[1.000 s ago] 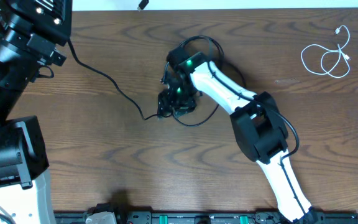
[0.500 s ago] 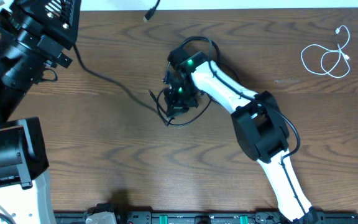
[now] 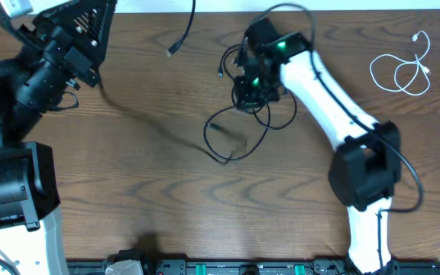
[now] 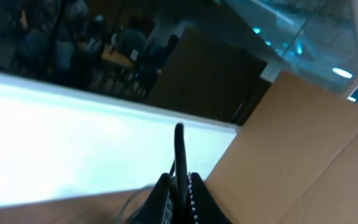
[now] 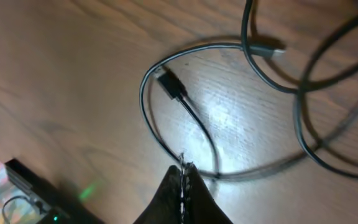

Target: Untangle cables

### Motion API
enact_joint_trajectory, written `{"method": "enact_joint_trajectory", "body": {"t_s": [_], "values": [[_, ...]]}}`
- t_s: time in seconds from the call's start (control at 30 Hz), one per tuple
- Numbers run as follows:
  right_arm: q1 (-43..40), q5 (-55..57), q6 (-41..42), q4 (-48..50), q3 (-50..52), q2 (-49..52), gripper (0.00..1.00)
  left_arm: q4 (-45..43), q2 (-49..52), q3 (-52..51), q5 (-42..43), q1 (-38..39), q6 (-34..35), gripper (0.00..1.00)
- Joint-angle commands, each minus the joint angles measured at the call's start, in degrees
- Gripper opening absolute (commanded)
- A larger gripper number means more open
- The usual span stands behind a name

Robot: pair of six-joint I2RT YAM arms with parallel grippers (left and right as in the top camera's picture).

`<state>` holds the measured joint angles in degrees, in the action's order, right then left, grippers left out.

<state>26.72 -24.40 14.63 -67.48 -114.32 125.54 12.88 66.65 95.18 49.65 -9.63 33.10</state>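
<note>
A tangle of black cables (image 3: 235, 145) lies loose on the wooden table, its loops spreading below my right gripper (image 3: 248, 96). That gripper (image 5: 183, 167) is shut, and a thin black cable loop (image 5: 146, 106) lies beneath its fingertips; a plug (image 5: 169, 81) lies inside the loop. Raised at the upper left, my left gripper (image 3: 100, 17) is shut on a black cable (image 4: 179, 146) that stands up between its fingers (image 4: 161, 194). A loose black plug end (image 3: 171, 51) hangs near the top edge. The short white cable (image 3: 402, 70) lies coiled at the far right.
The right arm (image 3: 334, 99) stretches diagonally across the right half of the table. The left arm's base (image 3: 10, 191) stands at the left edge. A black rail (image 3: 228, 267) runs along the front edge.
My right gripper shut and moved up and to the right, leaving the black tangle on the table. The left gripper came down a little, pulling its cable along.
</note>
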Motion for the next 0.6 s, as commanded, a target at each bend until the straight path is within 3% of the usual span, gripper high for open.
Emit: {"method": "enact_joint_trajectory", "body": {"t_s": [0.0, 0.2, 0.4, 0.57], "values": [[-1.0, 0.9, -2.1, -0.8, 0.0, -5.9, 0.01, 3.0, 1.0, 0.7, 0.5, 0.1, -3.0, 0.07], [-2.4, 1.2, -2.1, -0.7, 0.0, -12.4, 0.01, 8.0, 3.4, 0.7, 0.3, 0.1, -4.6, 0.07], [-1.6, 3.4, -2.1, -1.7, 0.0, -12.0, 0.01, 8.5, 6.1, 0.7, 0.3, 0.1, -4.6, 0.07], [-0.8, 2.9, -1.9, -1.8, 0.0, -8.7, 0.17, 6.0, 6.6, 0.7, 0.3, 0.1, -4.6, 0.07]]}}
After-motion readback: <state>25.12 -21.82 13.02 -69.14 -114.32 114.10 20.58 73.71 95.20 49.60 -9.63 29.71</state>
